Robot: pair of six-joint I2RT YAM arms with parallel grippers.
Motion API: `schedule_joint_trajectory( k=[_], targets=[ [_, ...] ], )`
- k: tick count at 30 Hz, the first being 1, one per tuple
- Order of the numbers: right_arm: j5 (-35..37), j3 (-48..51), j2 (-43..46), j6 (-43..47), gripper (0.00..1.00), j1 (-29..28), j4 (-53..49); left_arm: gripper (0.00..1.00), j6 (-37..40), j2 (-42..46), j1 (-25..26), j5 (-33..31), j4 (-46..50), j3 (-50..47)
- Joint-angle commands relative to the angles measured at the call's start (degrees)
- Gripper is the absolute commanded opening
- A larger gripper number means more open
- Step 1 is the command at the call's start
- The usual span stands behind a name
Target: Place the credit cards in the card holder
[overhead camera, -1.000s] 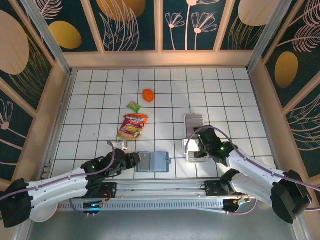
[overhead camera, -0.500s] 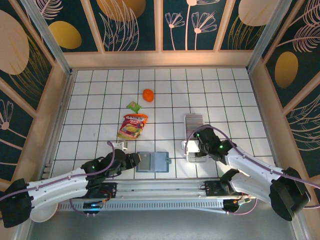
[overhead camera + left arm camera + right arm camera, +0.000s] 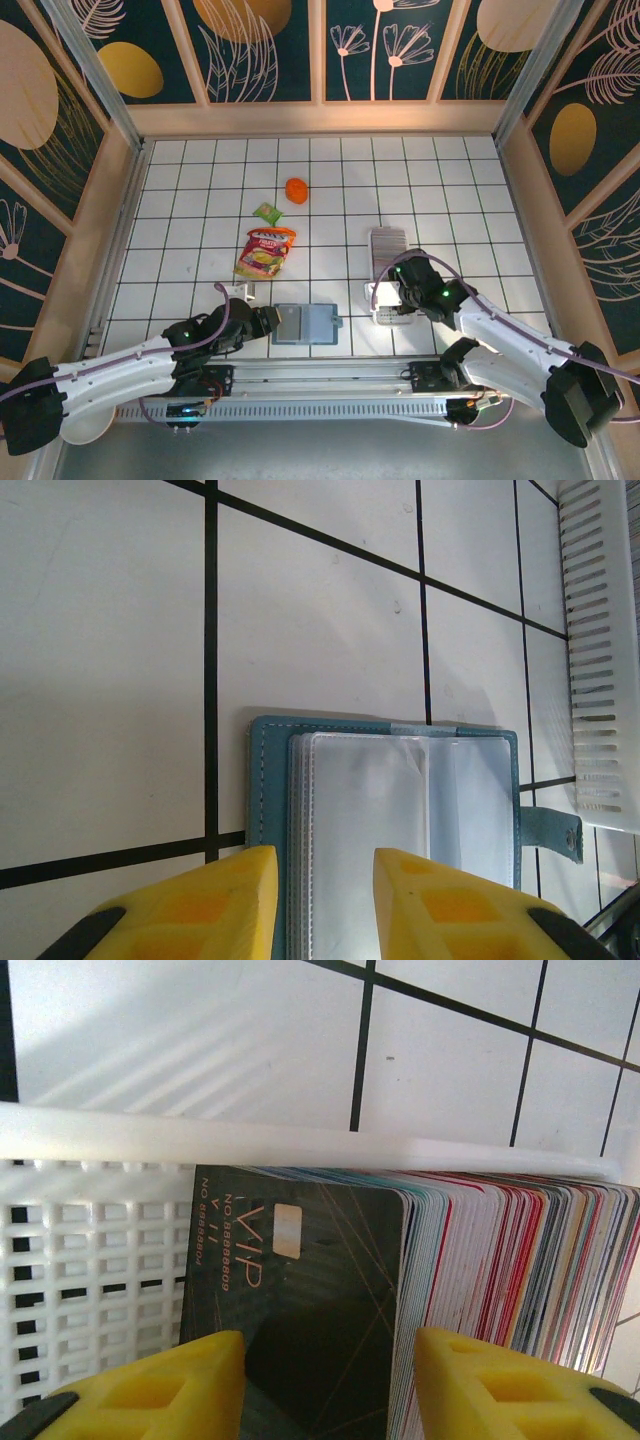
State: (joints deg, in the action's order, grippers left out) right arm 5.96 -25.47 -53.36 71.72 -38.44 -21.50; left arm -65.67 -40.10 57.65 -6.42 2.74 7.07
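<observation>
Since a second ago, shifts only a little at the right arm: elbow a touch farther out, wrist over the same near end of the white tray. Leaves the left arm and all that lies on the tiles as before.

Shows a white-tiled table with black grid lines, both arms reaching in from its near edge. Finds the tray right of centre, slotted walls, lying lengthwise away from the bases. Places the red-yellow snack pouch left of centre, well apart from the tray, with a small green packet just beyond it and an orange lump farther back still.

Sets the card holder flat and open near the front edge, left of the tray and apart from it, teal cover down, clear sleeves up, clasp tab toward the tray. Has the left gripper at the holder's left end, yellow fingers parted, one outside the teal border, the other over the sleeves; cannot tell whether they pinch that edge.

Keeps the credit cards on edge in a dense row inside the tray, a black card marked VIP at the front. Has the right gripper just above that row, jaws apart with the black card between them; cannot tell whether they touch it.
</observation>
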Motion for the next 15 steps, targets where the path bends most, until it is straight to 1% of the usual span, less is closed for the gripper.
schedule_joint_trajectory(
  k=[1,5,8,15],
  targets=[
    [1.17,-2.39,1.44,0.7,0.45,0.42,0.06,0.3,-0.69,0.44,0.07,0.44,-0.89,-0.28],
    [1.38,-2.39,1.9,0.85,0.43,0.47,0.3,0.29,-0.69,0.45,0.03,0.53,-0.9,-0.2],
    [1.33,-2.48,1.99,0.73,0.39,0.43,0.31,0.29,-0.69,0.41,0.05,0.61,-0.83,-0.15],
    [1.53,-2.91,2.4,0.78,0.38,0.47,-0.09,0.27,-0.8,0.2,0.02,0.7,-0.98,-0.24]
  ],
)
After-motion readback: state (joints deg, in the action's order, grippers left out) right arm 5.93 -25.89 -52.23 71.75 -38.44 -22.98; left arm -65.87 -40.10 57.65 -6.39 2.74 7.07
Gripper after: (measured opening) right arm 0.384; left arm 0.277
